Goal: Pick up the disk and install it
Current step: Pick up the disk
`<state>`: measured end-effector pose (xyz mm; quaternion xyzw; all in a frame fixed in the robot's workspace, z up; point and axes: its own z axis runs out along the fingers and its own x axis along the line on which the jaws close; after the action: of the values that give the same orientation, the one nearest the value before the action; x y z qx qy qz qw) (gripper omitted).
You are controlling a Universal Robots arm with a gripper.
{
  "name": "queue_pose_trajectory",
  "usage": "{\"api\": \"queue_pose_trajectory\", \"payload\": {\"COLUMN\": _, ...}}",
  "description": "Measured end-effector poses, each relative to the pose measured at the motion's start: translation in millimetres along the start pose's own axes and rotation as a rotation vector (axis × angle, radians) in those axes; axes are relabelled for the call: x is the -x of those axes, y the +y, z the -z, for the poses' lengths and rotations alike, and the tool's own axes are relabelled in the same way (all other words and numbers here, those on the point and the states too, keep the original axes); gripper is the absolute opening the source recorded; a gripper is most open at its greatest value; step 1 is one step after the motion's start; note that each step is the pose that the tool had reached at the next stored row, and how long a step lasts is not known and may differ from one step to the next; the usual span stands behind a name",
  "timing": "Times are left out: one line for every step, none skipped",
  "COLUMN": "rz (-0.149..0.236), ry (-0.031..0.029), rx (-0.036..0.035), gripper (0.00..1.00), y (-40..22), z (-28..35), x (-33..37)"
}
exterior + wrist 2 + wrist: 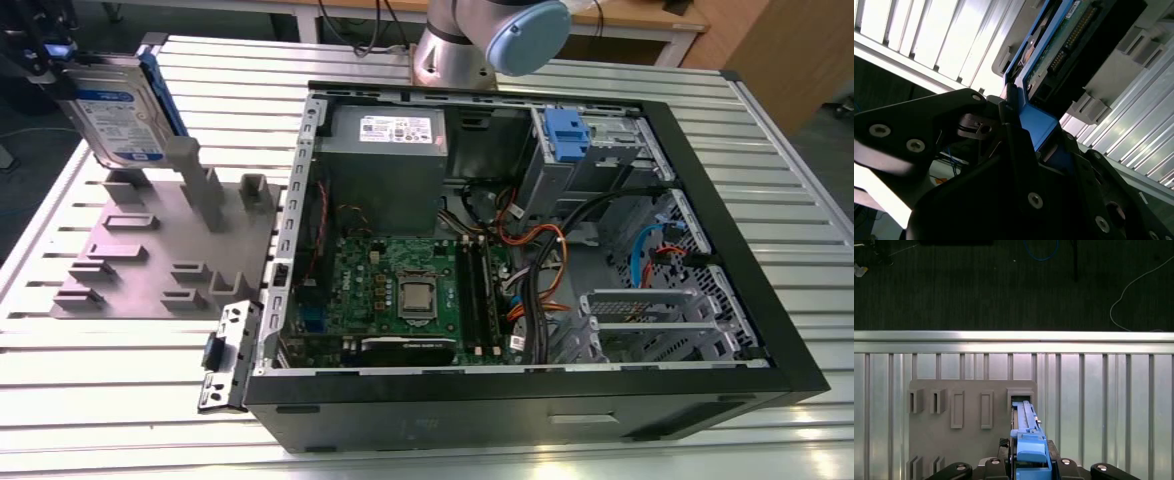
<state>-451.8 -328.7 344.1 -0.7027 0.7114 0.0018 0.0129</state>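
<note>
In the exterior view, the disk [124, 112], a silver hard drive with a white-and-blue label and a blue carrier frame, stands upright at the far left. It hangs over the back of the grey holder plate [140, 250]. My gripper [51, 68] is shut on its upper edge. The first wrist view shows the disk [1026, 432] edge-on, just over an open slot [1020, 396] in the plate. In the second wrist view the black fingers [1014, 150] clamp the blue frame [1036, 122], with the disk's circuit board [1064, 45] beyond.
An open computer case [694, 180] lies on the slatted aluminium table [801, 230], with motherboard [400, 290], cables and a drive bay holding a blue clip [566, 135]. The arm's base [474, 40] stands behind the case. The holder plate carries several upright posts [200, 190].
</note>
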Motion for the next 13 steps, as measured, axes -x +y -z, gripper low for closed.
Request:
{"api": "queue_pose_trajectory", "payload": {"rz": 0.0, "ry": 0.0, "rx": -0.0001, "gripper": 0.36, "y": 0.0, "z": 0.2, "x": 0.0}}
{"api": "queue_pose_trajectory", "payload": {"rz": 0.0, "ry": 0.0001, "rx": -0.0001, "gripper": 0.36, "y": 0.0, "z": 0.5, "x": 0.0}}
{"api": "queue_pose_trajectory", "payload": {"rz": 0.0, "ry": 0.0004, "rx": -0.0001, "gripper": 0.36, "y": 0.0, "z": 0.6, "x": 0.0}}
{"api": "queue_pose_trajectory", "payload": {"rz": 0.0, "ry": 0.0003, "rx": -0.0001, "gripper": 0.36, "y": 0.0, "z": 0.6, "x": 0.0}}
{"api": "queue_pose_trajectory", "payload": {"rz": 0.0, "ry": 0.0004, "rx": 0.0, "gripper": 0.36, "y": 0.0, "z": 0.8, "x": 0.0}}
{"api": "queue_pose_trajectory", "payload": {"rz": 0.0, "ry": 0.0005, "rx": 0.0001, "gripper": 0.36, "y": 0.0, "z": 1.0, "x": 0.0}}
{"api": "queue_pose_trajectory", "payload": {"rz": 0.0, "ry": 0.0004, "rx": 0.0, "gripper": 0.36, "y": 0.0, "z": 1.2, "x": 0.0}}
{"api": "queue_pose_trajectory", "payload": {"rz": 0.0, "ry": 0.0005, "rx": 0.0, "gripper": 0.36, "y": 0.0, "z": 1.4, "x": 0.0}}
{"api": "queue_pose_trajectory", "payload": {"rz": 0.0, "ry": 0.0006, "rx": 0.0, "gripper": 0.36, "y": 0.0, "z": 1.7, "x": 0.0}}
{"api": "queue_pose_trajectory", "payload": {"rz": 0.0, "ry": 0.0005, "rx": -0.0001, "gripper": 0.36, "y": 0.0, "z": 1.8, "x": 0.0}}
{"api": "queue_pose_trajectory", "payload": {"rz": 0.0, "ry": 0.0005, "rx": -0.0001, "gripper": 0.36, "y": -0.1, "z": 2.1, "x": 0.0}}
{"api": "queue_pose_trajectory", "payload": {"rz": 0.0, "ry": 0.0005, "rx": -0.0001, "gripper": 0.36, "y": 0.0, "z": 2.3, "x": 0.0}}
{"api": "queue_pose_trajectory", "payload": {"rz": 0.0, "ry": 0.0005, "rx": -0.0001, "gripper": 0.36, "y": 0.0, "z": 2.5, "x": 0.1}}
